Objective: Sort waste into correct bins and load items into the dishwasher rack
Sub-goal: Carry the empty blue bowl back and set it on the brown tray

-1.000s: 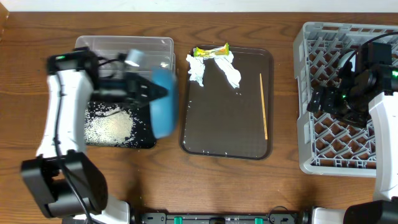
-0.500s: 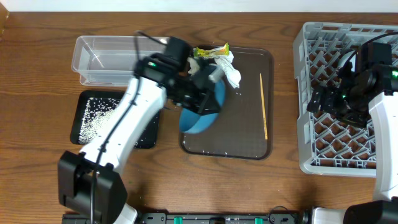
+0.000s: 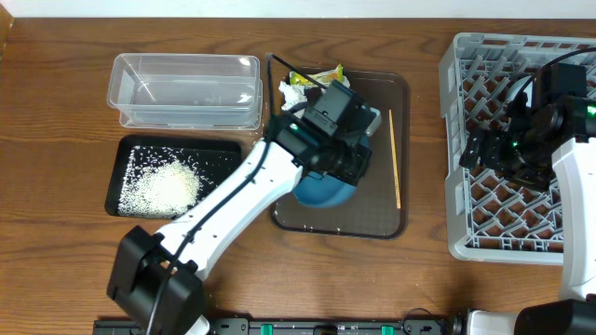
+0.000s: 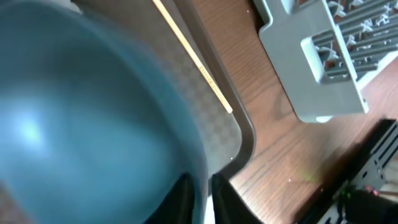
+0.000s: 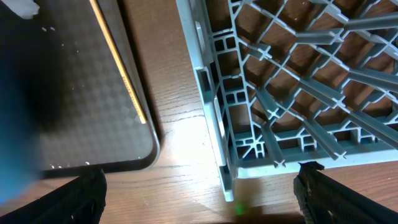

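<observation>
Left gripper (image 4: pixel 200 194) pinches rim of large dark blue dish (image 3: pixel 321 191) over dark brown serving tray (image 3: pixel 402 112); right gripper (image 5: pixel 202 186) gapes empty above grey lattice dishwasher rack (image 3: pixel 466 237). Probably setting-down step: dish being released onto brown tray.

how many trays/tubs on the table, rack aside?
3: clear tub back left; black tray with rice in front of it; brown serving tray centre, partly under the left arm. None look hidden.

blue dish (image 3: pixel 326 194) over brown tray (image 3: pixel 374 207), rice (image 3: pixel 164 190) heaped in black tray (image 3: pixel 115 179)
</observation>
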`<control>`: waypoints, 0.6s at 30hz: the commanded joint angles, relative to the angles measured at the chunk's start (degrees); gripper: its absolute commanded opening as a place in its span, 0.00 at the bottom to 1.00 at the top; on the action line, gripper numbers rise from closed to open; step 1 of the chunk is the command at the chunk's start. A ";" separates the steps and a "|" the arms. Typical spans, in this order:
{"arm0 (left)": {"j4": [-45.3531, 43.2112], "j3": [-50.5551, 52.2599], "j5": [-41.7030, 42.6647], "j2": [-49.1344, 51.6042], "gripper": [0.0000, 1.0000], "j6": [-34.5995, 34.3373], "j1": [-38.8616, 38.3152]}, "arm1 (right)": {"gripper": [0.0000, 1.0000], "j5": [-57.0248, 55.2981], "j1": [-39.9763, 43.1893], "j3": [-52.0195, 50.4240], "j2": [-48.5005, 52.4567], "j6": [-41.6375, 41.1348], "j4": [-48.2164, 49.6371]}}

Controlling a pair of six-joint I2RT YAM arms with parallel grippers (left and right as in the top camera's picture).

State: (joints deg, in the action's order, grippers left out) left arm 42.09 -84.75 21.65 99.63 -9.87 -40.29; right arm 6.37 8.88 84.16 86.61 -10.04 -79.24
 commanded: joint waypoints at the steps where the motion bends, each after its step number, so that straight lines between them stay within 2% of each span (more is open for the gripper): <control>1: -1.11 0.04 -2.27 0.94 0.17 -1.90 -1.03 | 0.96 -0.33 0.42 0.09 -0.35 0.24 -0.02; 6: -1.92 0.04 -2.25 0.92 0.17 -1.90 -1.07 | 0.96 -0.33 0.42 0.09 -0.35 0.24 -0.33; 7: -1.90 0.04 -2.25 0.81 0.22 -1.90 -0.90 | 0.96 -0.33 0.42 0.09 -0.35 0.24 -0.33; 12: -0.09 0.00 -2.27 -1.84 0.25 -1.90 1.81 | 0.98 -0.31 0.42 0.09 -0.35 0.24 -0.33; 18: 8.00 0.00 -2.27 -9.75 0.43 -1.86 12.04 | 0.99 4.22 -1.36 0.09 -0.35 2.89 0.68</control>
State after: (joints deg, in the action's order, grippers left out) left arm 47.81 -84.73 20.25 95.66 -11.73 -33.28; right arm 7.05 8.71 84.16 86.61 -9.72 -79.20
